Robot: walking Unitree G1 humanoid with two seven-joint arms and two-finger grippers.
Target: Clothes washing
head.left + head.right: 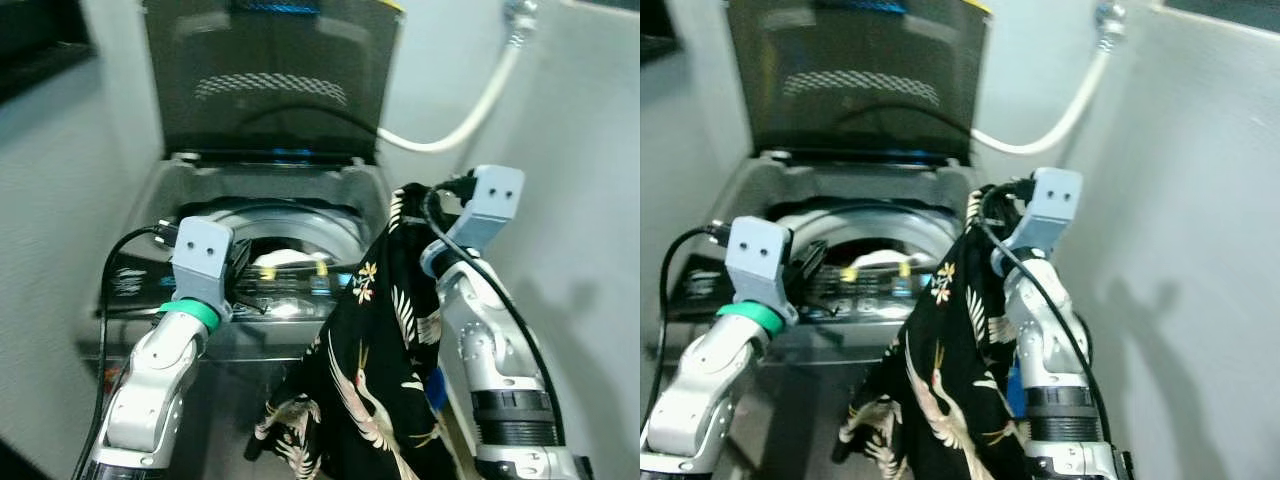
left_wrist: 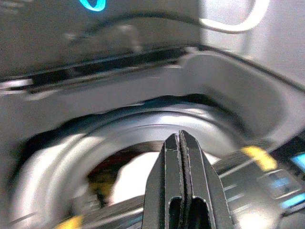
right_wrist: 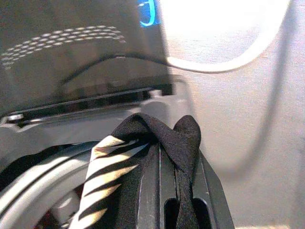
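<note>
Left eye view gives you the washing machine (image 1: pixel 270 200), lid up, with something pale already in the drum (image 1: pixel 290 250). Your black printed garment (image 1: pixel 370 370) hangs outside at the right rim, so loading remains. Right wrist view adds that the right gripper (image 3: pixel 169 157) is clamped on its bunched fabric; left wrist view shows the left gripper (image 2: pixel 181 143) pressed together, empty, over the drum.

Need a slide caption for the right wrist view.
Right gripper clamps a black patterned garment beside the open washing machine.
</note>
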